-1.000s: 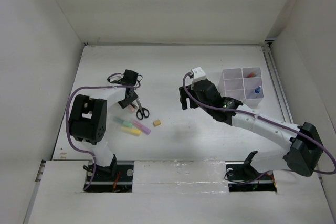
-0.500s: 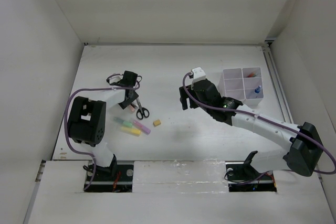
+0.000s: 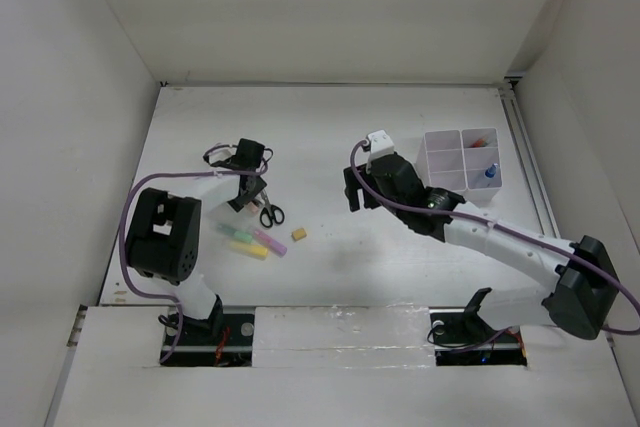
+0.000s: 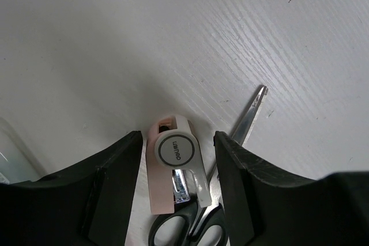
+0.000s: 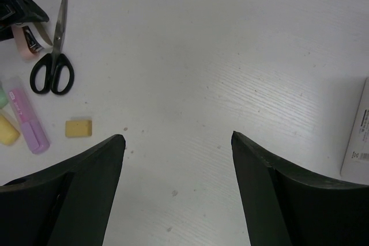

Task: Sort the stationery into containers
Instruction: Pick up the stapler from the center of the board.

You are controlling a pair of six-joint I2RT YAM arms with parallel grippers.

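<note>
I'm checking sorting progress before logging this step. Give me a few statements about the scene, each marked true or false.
1. The scissors lie in the divided box. False: they lie on the table beside the left end effector.
2. The right end effector is open and holds nothing. True.
3. Every box compartment is empty. False: one holds a blue-capped tube, another a red item.
4. The tan eraser lies on the table near the markers. True.
5. The left end effector straddles a pinkish item. True.
</note>
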